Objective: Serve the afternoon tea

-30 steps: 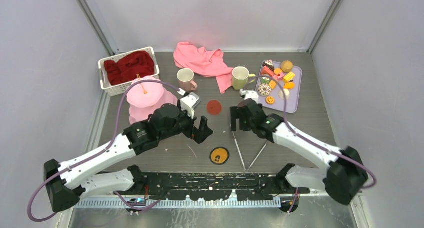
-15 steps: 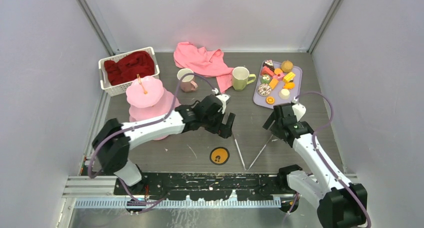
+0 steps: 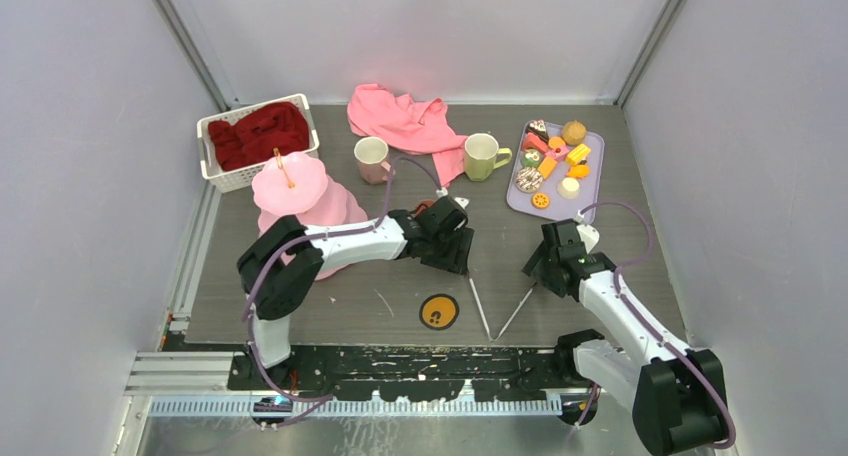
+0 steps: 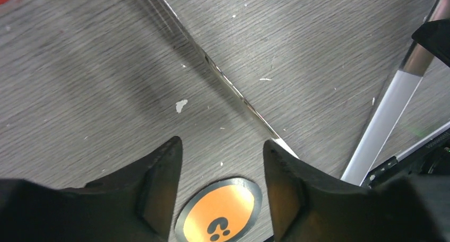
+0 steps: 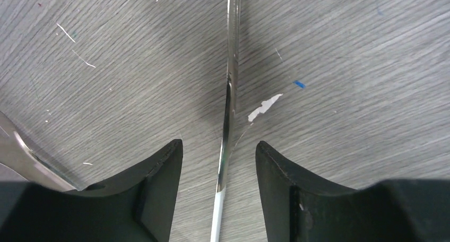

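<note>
your left gripper (image 4: 223, 146) hangs low over the table, fingers spread wide, near the orange sticker (image 4: 218, 218). your right gripper (image 5: 218, 146) is spread wide too, with a thin silver rod (image 5: 229, 93) on the table in line with its gap; whether the fingers touch it, you cannot tell. the cake stand (image 3: 295, 191) sits at the left, the pink mug (image 3: 371, 158) and yellow-green mug (image 3: 481, 156) stand farther back, and the toy pastries (image 3: 553, 161) lie on the lilac tray (image 3: 587, 204) at the right.
</note>
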